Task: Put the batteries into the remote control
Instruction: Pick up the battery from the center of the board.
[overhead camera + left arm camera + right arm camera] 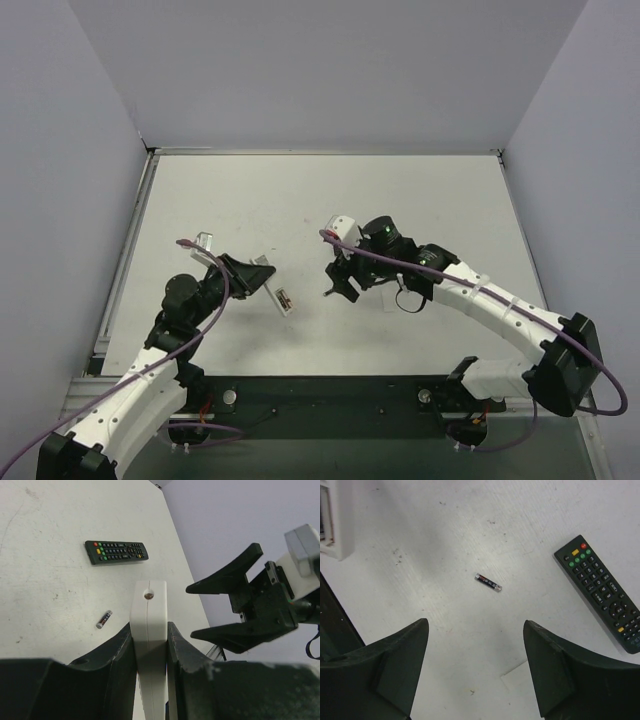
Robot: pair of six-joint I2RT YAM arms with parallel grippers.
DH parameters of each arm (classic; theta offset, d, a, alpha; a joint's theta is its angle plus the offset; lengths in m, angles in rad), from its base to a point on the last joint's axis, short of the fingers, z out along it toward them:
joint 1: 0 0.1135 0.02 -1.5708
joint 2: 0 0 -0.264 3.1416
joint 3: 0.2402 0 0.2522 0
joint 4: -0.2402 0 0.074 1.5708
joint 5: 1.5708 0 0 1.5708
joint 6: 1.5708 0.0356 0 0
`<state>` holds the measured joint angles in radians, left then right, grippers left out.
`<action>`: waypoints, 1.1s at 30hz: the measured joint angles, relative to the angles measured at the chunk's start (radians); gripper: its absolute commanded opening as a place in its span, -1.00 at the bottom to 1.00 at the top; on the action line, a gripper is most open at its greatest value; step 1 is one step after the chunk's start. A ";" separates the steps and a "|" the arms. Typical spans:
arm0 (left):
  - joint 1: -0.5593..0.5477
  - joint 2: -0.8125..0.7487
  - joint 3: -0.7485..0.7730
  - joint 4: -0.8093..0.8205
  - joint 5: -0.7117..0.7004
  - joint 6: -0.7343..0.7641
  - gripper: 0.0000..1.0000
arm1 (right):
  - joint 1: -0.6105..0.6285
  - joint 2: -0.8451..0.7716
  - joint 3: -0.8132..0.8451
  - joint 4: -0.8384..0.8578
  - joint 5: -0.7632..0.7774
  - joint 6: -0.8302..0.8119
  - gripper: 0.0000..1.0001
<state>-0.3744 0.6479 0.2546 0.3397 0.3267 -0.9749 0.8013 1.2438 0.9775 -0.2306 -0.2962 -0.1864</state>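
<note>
My left gripper (149,630) is shut on the white remote control (148,605) and holds it edge-on above the table; in the top view the remote (284,298) sticks out to the right of that gripper (262,280). My right gripper (476,630) is open and empty, hovering over the table just right of the remote (338,285). One battery (488,582), dark with a grey end, lies on the table ahead of the right jaws; it also shows in the left wrist view (104,619). A second battery is in the white remote's open compartment. A corner of the white remote (332,525) shows at top left.
A long black many-buttoned remote (602,592) lies on the table right of the battery; it also shows in the left wrist view (116,552). The right gripper's open fingers (225,580) stand close to the right of the held remote. Walls enclose the white table (300,200).
</note>
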 measured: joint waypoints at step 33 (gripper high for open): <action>0.000 -0.129 0.000 -0.165 -0.017 0.044 -1.00 | -0.095 0.639 0.232 -0.029 -0.158 -0.195 0.09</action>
<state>-0.3740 0.5190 0.2546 0.1749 0.3099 -0.9306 0.7063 1.8832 1.2095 -0.2592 -0.4538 -0.3809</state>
